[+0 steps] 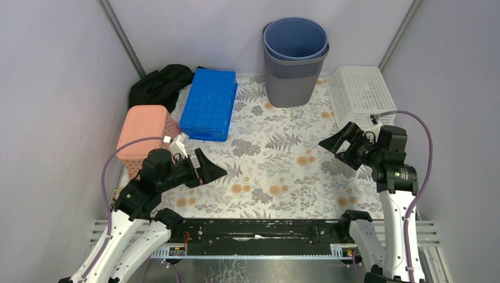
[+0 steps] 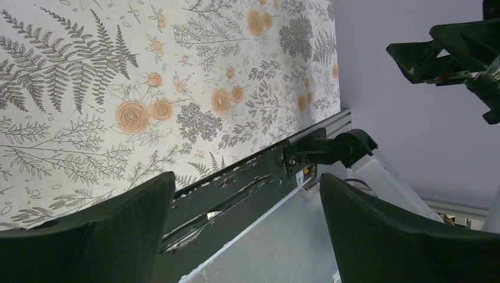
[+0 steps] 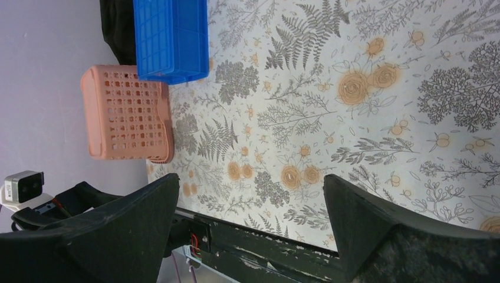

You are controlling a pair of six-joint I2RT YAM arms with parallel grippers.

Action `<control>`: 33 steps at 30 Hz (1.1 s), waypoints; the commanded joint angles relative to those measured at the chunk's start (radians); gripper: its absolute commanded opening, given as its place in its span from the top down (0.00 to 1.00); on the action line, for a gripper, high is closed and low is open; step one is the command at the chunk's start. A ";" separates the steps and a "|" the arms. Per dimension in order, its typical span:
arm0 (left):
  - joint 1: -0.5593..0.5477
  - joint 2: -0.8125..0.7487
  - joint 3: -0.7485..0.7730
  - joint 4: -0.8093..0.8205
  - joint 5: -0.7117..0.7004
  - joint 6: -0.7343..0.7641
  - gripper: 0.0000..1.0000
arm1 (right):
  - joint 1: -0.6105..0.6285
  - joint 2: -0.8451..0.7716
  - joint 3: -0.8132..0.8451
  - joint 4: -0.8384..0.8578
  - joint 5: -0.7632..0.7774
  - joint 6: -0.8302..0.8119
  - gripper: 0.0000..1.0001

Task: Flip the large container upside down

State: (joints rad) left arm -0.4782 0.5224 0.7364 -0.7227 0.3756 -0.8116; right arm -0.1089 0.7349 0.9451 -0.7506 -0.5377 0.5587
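While moving high over floral desk (image 1: 277,165), apart from everything.

Far left: pink basket (image 1: 144,132), lattice plastic.
Left tool (image 1: 203,169) spread wide, empty, facing inward.
Blue crate (image 1: 209,103), rigid, gridded, lying flat.
Upper centre: large container (image 1: 293,79), probably the grey slatted bin, tapered, upright, blue liner (image 1: 295,38) nested inside.
Right tool (image 1: 339,141) spread wide, empty, likely for a two-sided grip.
White basket (image 1: 359,94), perforated.

mat (image 1: 277,159) centre open; blue crate (image 1: 208,104), grey bin (image 1: 293,76) block far side
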 commanded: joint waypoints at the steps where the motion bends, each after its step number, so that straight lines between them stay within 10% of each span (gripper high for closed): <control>1: -0.005 -0.027 -0.029 -0.004 -0.024 -0.035 0.00 | 0.008 -0.012 -0.034 0.031 -0.031 0.003 0.01; 16: -0.005 0.149 -0.100 0.245 0.047 -0.019 0.00 | 0.008 0.045 -0.076 0.139 -0.082 0.044 0.01; 33: -0.006 0.660 0.326 0.469 0.104 0.095 0.00 | 0.012 0.404 0.390 0.077 0.063 0.017 0.01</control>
State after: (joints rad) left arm -0.4782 1.1435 0.9558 -0.3756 0.4446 -0.7547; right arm -0.1047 1.0588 1.2171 -0.6659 -0.5053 0.5880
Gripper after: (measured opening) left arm 0.998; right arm 0.993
